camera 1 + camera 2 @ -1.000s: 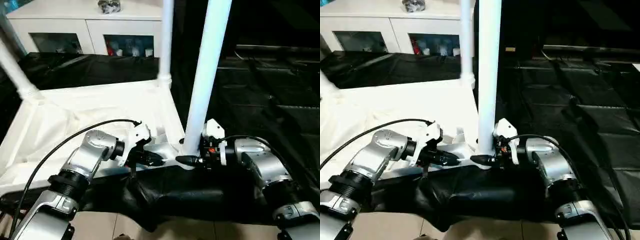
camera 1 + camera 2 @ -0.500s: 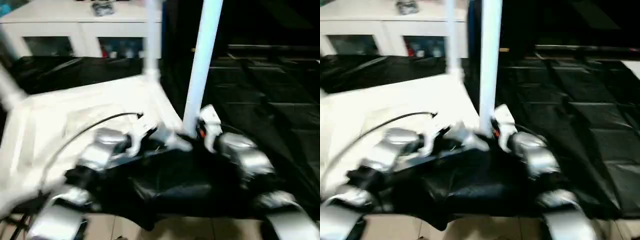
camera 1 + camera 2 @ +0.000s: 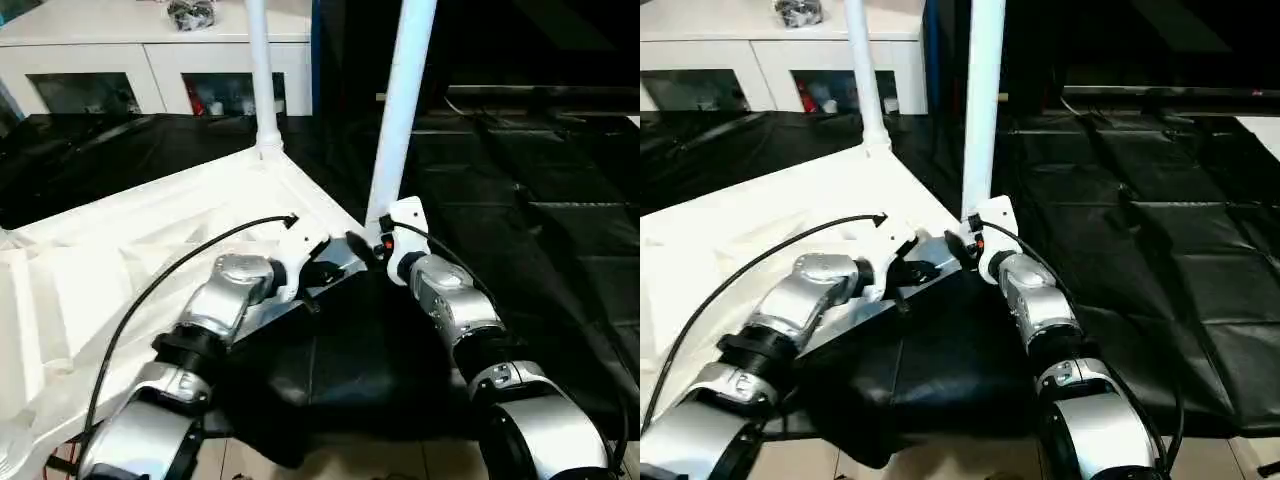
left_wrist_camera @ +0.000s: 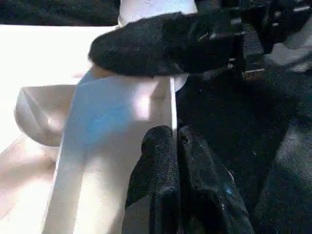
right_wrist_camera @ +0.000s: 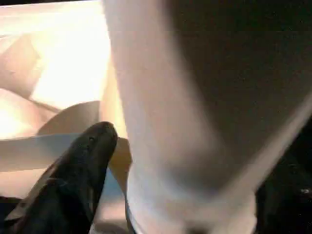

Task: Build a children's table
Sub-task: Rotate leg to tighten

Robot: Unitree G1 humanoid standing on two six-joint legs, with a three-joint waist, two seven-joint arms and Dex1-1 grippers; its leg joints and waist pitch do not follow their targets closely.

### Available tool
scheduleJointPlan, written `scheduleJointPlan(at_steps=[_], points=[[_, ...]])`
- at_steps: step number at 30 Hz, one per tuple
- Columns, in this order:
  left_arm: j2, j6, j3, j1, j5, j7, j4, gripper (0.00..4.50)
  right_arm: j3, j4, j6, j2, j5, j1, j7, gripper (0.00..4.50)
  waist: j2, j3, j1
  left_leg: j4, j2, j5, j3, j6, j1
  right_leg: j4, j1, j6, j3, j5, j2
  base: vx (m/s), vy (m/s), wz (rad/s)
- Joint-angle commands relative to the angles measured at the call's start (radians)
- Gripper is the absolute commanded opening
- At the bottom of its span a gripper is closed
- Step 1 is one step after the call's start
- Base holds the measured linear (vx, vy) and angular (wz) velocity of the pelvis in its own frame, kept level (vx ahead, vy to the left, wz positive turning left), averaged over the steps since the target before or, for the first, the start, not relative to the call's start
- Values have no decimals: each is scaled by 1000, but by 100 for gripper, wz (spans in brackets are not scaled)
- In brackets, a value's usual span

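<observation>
The children's table lies upside down: its white ribbed tabletop (image 3: 150, 250) spreads to the left. Two white legs stand in corner sockets, a far one (image 3: 262, 80) and a near one (image 3: 400, 110). My left gripper (image 3: 322, 272) is shut on the tabletop's thin near rim (image 4: 122, 141), just beside the near leg's socket. My right gripper (image 3: 372, 242) stands open at the base of the near leg (image 5: 165, 122). One black finger (image 5: 83, 165) sits beside that leg with a slight gap.
A white glass-door cabinet (image 3: 160, 60) stands at the back. Black sheeting (image 3: 530, 200) covers the ground to the right and behind. Black sheeting also lies under my forearms, with pale floor tiles (image 3: 330, 460) at the near edge.
The table has turned. My right gripper's jaws have widened off the base of the near leg. The left gripper has stayed shut on the rim.
</observation>
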Motion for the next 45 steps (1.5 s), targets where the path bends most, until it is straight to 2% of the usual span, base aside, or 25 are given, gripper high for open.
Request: scheduleJointPlan(at_steps=[1,3,4,6,8,11,14,16,19,21,24,29,31,33,34,35,36,38,39,40,41,42,43,44,45], points=[[-35,-25,-64,-4,-24,-79,-43,0,73,1,-4,49,1,0,88,384,-1,-63,2,-60,17,-165,1,73,1,-75,61,-243,43,-147,-71,0,0,0],[-4,-29,-79,11,-28,-138,-66,0,110,-65,-23,17,15,34,235,384,-1,-65,6,-59,19,-167,0,80,6,-74,62,-248,42,-132,-71,0,0,0],[28,-44,-92,24,-34,-200,-84,0,149,-130,-24,-23,25,69,359,384,-2,-63,7,-59,19,-160,1,91,3,-72,63,-251,44,-109,-69,0,0,0],[58,-61,-106,38,-44,-265,-105,0,178,-172,-25,-61,22,95,446,384,-3,-63,12,-58,22,-157,2,101,1,-67,63,-254,42,-92,-69,0,0,0],[95,-78,-122,57,-54,-337,-132,0,203,-206,-35,-106,17,123,540,384,-3,-61,12,-60,22,-184,3,96,4,-73,59,-251,41,-142,-69,0,0,0],[124,-70,-129,71,-73,-399,-158,0,216,-248,-12,-143,39,147,622,384,-3,-57,17,-63,25,-218,2,80,9,-80,56,-235,44,-221,-71,0,0,0],[151,-70,-124,75,-75,-436,-170,0,228,-357,60,-204,89,186,750,384,-4,-57,22,-65,25,-214,2,82,9,-79,55,-231,45,-211,-66,0,0,0],[152,-70,-124,75,-75,-438,-171,0,229,-368,66,-209,93,190,758,352,-3,-59,30,-63,24,-203,3,78,10,-79,53,-231,46,-209,-69,0,0,0],[168,-72,-125,76,-79,-461,-172,0,234,-421,101,-235,111,209,806,343,-2,-60,34,-63,22,-191,2,74,8,-78,55,-224,44,-206,-68,0,0,0],[169,-71,-126,78,-79,-467,-176,0,233,-432,109,-238,113,214,817,313,-2,-61,34,-62,23,-184,2,74,7,-76,55,-227,44,-188,-69,0,0,0],[165,-62,-124,83,-82,-468,-187,0,237,-449,128,-238,116,222,818,301,-2,-60,34,-63,22,-187,1,69,7,-78,54,-225,44,-202,-69,0,0,0],[138,-51,-109,81,-79,-424,-181,0,224,-435,140,-215,103,224,756,273,-4,-57,32,-65,21,-206,1,59,9,-84,52,-211,44,-250,-70,0,0,0],[87,-40,-83,55,-60,-302,-135,0,177,-339,137,-150,47,186,529,271,-6,-56,27,-65,19,-212,1,49,9,-87,49,-202,45,-281,-71,0,0,0],[70,-36,-75,45,-53,-261,-117,0,163,-307,136,-130,31,172,453,271,-7,-55,20,-68,14,-227,-4,27,10,-92,52,-181,40,-350,-72,0,0,0],[34,-26,-60,22,-41,-179,-77,0,133,-240,140,-90,9,142,305,270,-6,-53,16,-67,15,-230,-2,26,10,-94,47,-172,43,-364,-71,0,0,0],[28,-24,-58,19,-39,-167,-70,0,128,-230,141,-84,7,137,284,270,-5,-52,13,-67,14,-233,-2,20,11,-95,44,-172,43,-369,-70,0,0,0],[-8,-12,-41,-3,-30,-88,-31,0,102,-174,145,-48,6,110,181,270,-7,-56,8,-67,12,-231,-5,11,10,-95,50,-168,42,-369,-71,0,0,0],[-36,-3,-27,-21,-25,-27,-2,0,84,-130,148,-21,11,87,109,270,-8,-55,2,-66,11,-231,-4,11,11,-95,48,-172,43,-353,-70,0,0,0],[-53,0,-21,-32,-21,11,16,0,72,-99,148,-4,12,70,57,270,-2,-58,-1,-64,10,-219,-3,21,7,-93,50,-181,44,-317,-69,0,0,0],[-76,1,-13,-49,-13,64,41,0,55,-56,138,21,11,44,-21,270,-4,-59,-2,-65,9,-209,-3,24,3,-91,52,-182,42,-301,-68,0,0,0],[-84,0,-11,-54,-11,79,49,0,48,-38,134,30,8,33,-57,270,-3,-60,-2,-63,9,-206,-2,23,6,-92,49,-184,43,-299,-69,0,0,0],[-97,-4,-6,-62,-4,103,62,0,35,-8,119,46,5,15,-97,270,-7,-62,0,-60,8,-189,-1,30,4,-89,52,-190,43,-277,-71,0,0,0],[-103,-11,-5,-65,-2,107,66,0,27,4,110,54,13,8,-87,305,-6,-63,1,-60,9,-173,-1,37,3,-87,55,-193,43,-253,-70,0,0,0],[-106,-15,-5,-67,-1,108,68,0,22,12,103,58,20,4,-75,305,-6,-63,1,-60,9,-168,-1,44,1,-86,55,-198,43,-238,-70,0,0,0],[-109,-30,-8,-66,-1,92,66,0,11,17,100,67,25,-3,-64,326,-11,-66,3,-58,9,-154,2,56,-1,-84,58,-206,43,-202,-69,0,0,0]])
